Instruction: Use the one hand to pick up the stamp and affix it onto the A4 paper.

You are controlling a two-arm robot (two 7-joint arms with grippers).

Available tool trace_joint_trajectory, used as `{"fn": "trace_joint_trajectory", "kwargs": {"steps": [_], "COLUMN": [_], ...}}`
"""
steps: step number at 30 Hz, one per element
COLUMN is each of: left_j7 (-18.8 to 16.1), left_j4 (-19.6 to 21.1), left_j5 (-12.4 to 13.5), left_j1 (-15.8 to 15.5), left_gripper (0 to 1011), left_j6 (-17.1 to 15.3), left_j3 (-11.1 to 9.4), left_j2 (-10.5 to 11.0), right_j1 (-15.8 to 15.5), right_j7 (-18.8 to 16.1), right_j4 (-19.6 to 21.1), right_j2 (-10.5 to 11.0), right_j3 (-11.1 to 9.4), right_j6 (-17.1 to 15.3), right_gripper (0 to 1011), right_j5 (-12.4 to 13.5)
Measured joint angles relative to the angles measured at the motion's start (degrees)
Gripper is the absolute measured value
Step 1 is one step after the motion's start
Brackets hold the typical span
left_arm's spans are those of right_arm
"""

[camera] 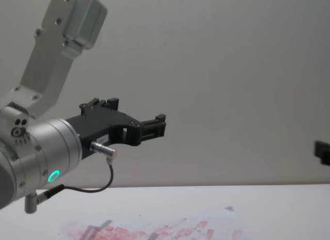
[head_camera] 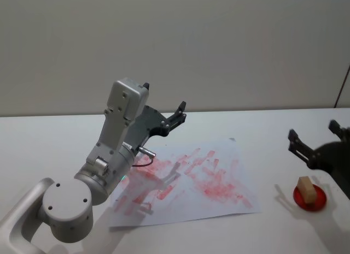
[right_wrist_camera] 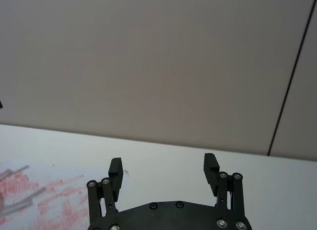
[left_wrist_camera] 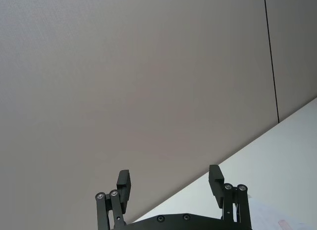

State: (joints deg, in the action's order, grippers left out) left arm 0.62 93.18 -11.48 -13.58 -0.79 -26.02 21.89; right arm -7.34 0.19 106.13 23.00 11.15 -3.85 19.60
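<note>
The stamp, a small tan wooden block, stands on a round red ink pad at the table's right. My right gripper is open and empty, hovering just behind and above the stamp; its wrist view shows the same open gripper with the wall behind it. The A4 paper, white and smeared with red marks, lies mid-table and shows in the right wrist view and the chest view. My left gripper hangs open above the paper's far edge, its arm idle with a green ring light.
The left arm's large silver body and its cable rise over the paper's left part. White tabletop spreads around the sheet. A plain wall stands behind the table.
</note>
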Motion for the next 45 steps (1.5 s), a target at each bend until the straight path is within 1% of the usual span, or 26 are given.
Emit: {"fn": "trace_joint_trajectory", "kwargs": {"steps": [1, 3, 4, 6, 7, 11, 16, 25, 33, 45], "left_j7": [0.0, 0.0, 0.0, 0.0, 0.0, 0.0, 0.0, 0.0, 0.0, 0.0], "left_j4": [0.0, 0.0, 0.0, 0.0, 0.0, 0.0, 0.0, 0.0, 0.0, 0.0], "left_j5": [0.0, 0.0, 0.0, 0.0, 0.0, 0.0, 0.0, 0.0, 0.0, 0.0], "left_j1": [0.0, 0.0, 0.0, 0.0, 0.0, 0.0, 0.0, 0.0, 0.0, 0.0], "left_gripper": [1001, 1001, 1001, 1001, 1001, 1001, 1001, 1001, 1001, 1001], "left_j6": [0.0, 0.0, 0.0, 0.0, 0.0, 0.0, 0.0, 0.0, 0.0, 0.0], "left_j3": [0.0, 0.0, 0.0, 0.0, 0.0, 0.0, 0.0, 0.0, 0.0, 0.0], "left_j2": [0.0, 0.0, 0.0, 0.0, 0.0, 0.0, 0.0, 0.0, 0.0, 0.0], "right_j1": [-1.2, -2.3, -3.5, -4.6, -5.6, -7.3, -8.4, -8.2, -7.6, -6.1], "right_j7": [0.7, 1.6, 2.3, 3.0, 3.6, 4.4, 4.7, 3.9, 3.8, 3.6], "right_j4": [0.8, 1.5, 2.3, 3.0, 3.5, 4.6, 5.1, 4.5, 3.6, 1.8], "right_j2": [0.6, 1.2, 1.8, 2.3, 2.8, 3.7, 3.9, 3.2, 2.3, 1.1], "right_j3": [-0.3, -0.6, -0.9, -1.2, -1.5, -1.9, -2.0, -1.4, -0.8, -0.2], "right_j6": [-0.4, -0.9, -1.4, -2.1, -2.7, -4.1, -5.9, -9.7, -13.7, -17.2], "right_gripper": [1001, 1001, 1001, 1001, 1001, 1001, 1001, 1001, 1001, 1001], "right_j5": [0.6, 1.2, 1.8, 2.4, 2.9, 3.9, 4.5, 4.0, 2.2, -0.5]}}
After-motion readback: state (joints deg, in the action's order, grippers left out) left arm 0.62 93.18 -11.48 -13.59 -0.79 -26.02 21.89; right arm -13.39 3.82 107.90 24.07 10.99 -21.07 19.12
